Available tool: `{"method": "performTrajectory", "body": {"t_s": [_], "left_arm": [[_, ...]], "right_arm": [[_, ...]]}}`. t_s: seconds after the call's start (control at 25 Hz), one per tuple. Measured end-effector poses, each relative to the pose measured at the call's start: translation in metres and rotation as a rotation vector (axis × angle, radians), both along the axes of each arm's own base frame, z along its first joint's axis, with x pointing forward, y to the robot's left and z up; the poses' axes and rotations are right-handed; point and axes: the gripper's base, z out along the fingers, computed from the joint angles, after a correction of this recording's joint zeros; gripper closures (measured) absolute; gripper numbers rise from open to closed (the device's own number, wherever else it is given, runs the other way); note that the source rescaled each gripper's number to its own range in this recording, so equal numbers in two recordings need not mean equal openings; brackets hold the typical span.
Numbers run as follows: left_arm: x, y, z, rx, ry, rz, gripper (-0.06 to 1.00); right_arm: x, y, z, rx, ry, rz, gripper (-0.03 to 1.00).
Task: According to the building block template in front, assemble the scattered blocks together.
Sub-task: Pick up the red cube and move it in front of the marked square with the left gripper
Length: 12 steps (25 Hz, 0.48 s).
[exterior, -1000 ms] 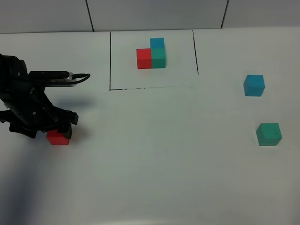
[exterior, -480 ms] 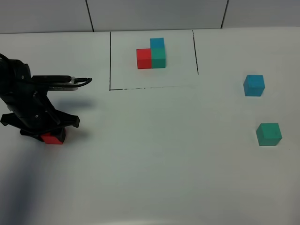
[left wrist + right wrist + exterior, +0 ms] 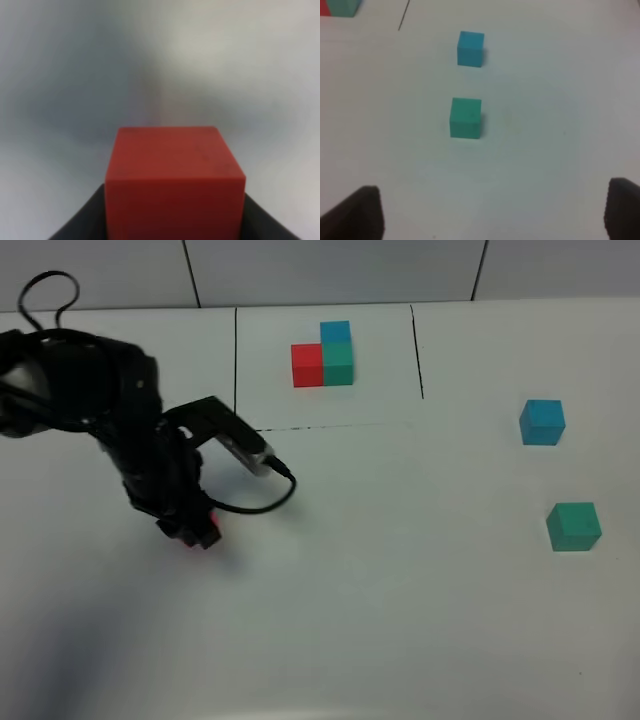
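**Left of centre on the table: red block clamped in your left claw**

In the left half of the high view, your left gripper [image 3: 193,528] is closed on the red block [image 3: 207,534]. Only a sliver of red shows under the dark fingers there. Your left wrist view fills in the rest: the red cube sits square between the two black fingers [image 3: 82,225], one face turned to the camera. The surface behind it is blurred, so you cannot tell whether the block clears the white table [image 3: 400,600] or rests on it. A black cable [image 3: 262,502] loops out from the arm just right of the claw.

At the top centre of the high view sits the template [image 3: 325,355]: red and teal-green cubes side by side, with a blue one touching the green behind. It sits inside the thin black drawn frame [image 3: 235,370], well apart from the held block.

On the right side of the high view, the blue block [image 3: 542,422] and the green block [image 3: 573,526] lie apart from each other, blue farther back and green nearer the front edge. Both are outside the frame.

Your right gripper [image 3: 492,212] does not show in the high view. In its wrist view the jaws stand wide with nothing between them, and both loose cubes lie ahead of it, the green one nearer.
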Motion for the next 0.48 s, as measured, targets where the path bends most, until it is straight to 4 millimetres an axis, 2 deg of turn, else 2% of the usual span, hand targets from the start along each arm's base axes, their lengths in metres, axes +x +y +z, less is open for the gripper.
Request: {"method": "performTrajectory", "body": {"t_s": [0.12,0.32,0.48], "left_arm": [[0.009,-0.038,0.008,-0.001,-0.012,-0.168,0.94],[0.021,-0.096,0.009,0.008,-0.012,-0.353,0.94],[0.031,-0.126,0.002,0.046,0.003,-0.446,0.94]], "right_arm": [[0.000,0.000,0.000,0.000,0.000,0.000,0.19],[0.000,0.000,0.000,0.000,0.000,0.000,0.19],[0.000,0.000,0.000,0.001,0.000,0.000,0.19]]}}
